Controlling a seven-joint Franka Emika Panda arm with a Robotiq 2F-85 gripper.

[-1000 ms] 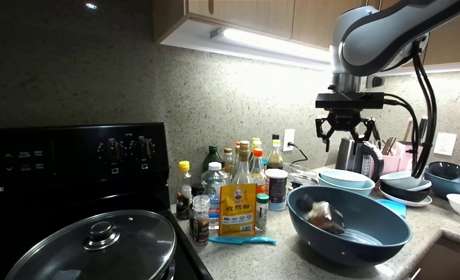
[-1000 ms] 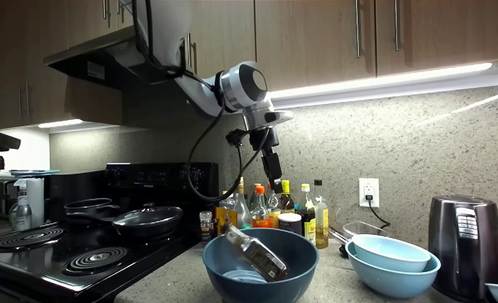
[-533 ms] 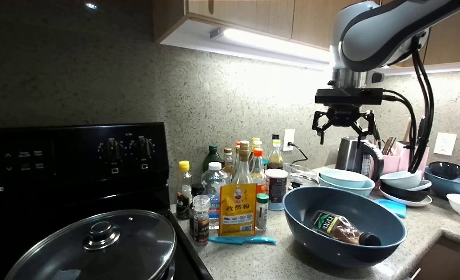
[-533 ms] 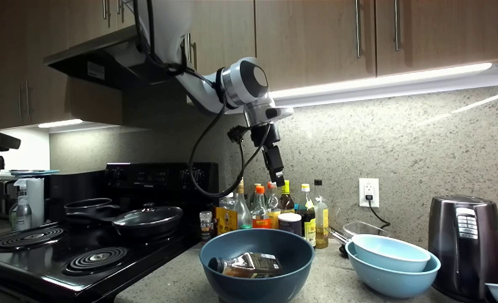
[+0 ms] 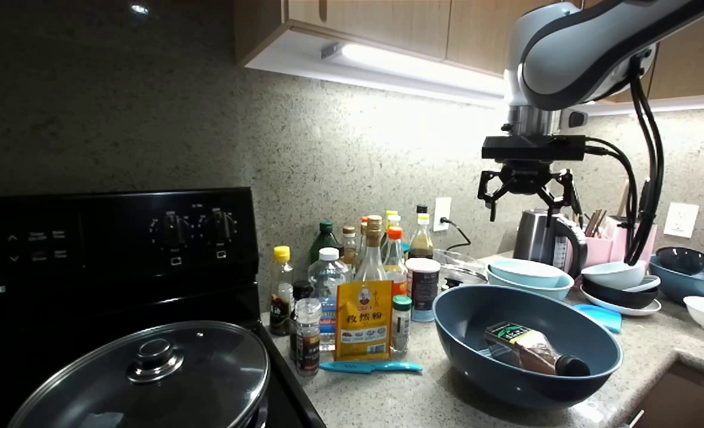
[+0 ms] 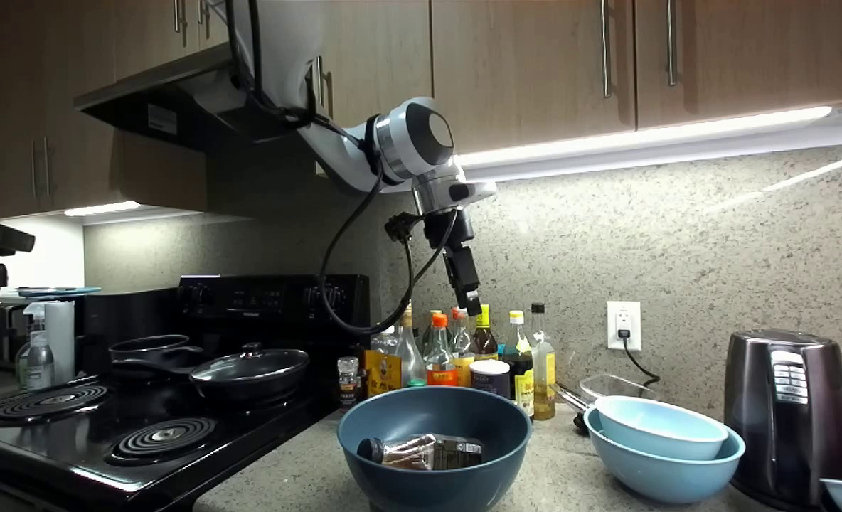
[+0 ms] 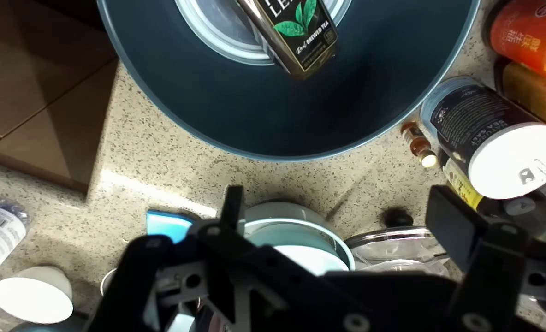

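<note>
One Pure Leaf brewed tea bottle [image 5: 527, 349] lies on its side inside the large dark-blue bowl [image 5: 483, 380], its black cap [image 5: 572, 365] close to the rim nearest the camera in an exterior view. The tool [image 5: 521, 215] hangs well above, apart from both, its fingers spread wide with nothing between them. In the wrist view the bottle shows at the upper edge, out past the fingertips [image 7: 232, 205] rather than between them; their gap looks down on stacked light-blue bowls [image 7: 284, 212] and a see-through lid [image 7: 393, 249]. The dark-blue bowl stands on the speckled counter [image 5: 376, 398].
</note>
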